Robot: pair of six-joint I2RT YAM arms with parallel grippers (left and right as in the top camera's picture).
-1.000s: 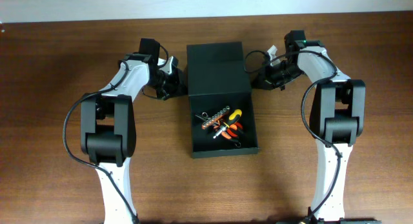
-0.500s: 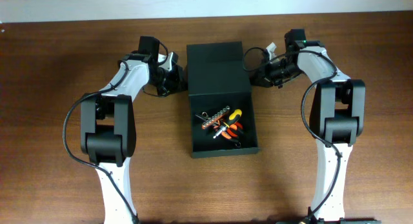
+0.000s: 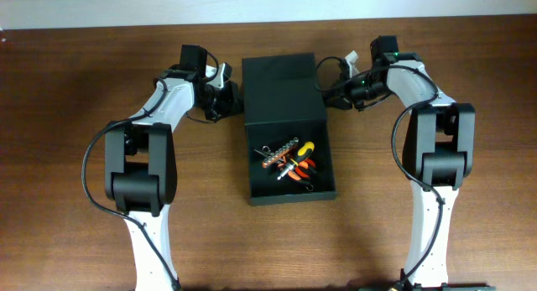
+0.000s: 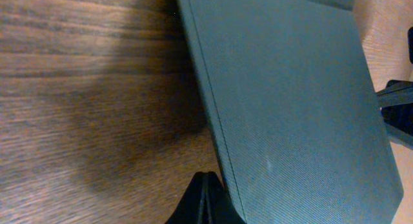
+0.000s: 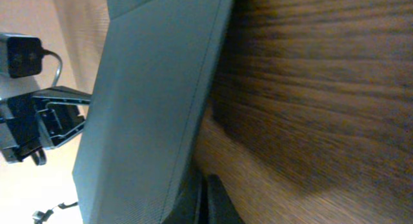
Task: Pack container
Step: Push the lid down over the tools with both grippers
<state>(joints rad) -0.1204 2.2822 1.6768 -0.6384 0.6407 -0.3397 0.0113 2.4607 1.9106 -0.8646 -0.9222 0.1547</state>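
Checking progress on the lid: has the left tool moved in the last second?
Yes. The left tool has slid along the left edge of the box toward the far side of the table.

the container (image 4: 297, 101) is matt black with a fine, grainy texture, the bench (image 3: 67, 98) is brown wood with streaky grain and a soft sheen, and the hand tools (image 3: 290, 163) show bright metal with orange and yellow plastic-looking grips.

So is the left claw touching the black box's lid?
Touching. The left wrist view shows the shut left claw's tip pressed right against the lid's edge, with no gap between them.
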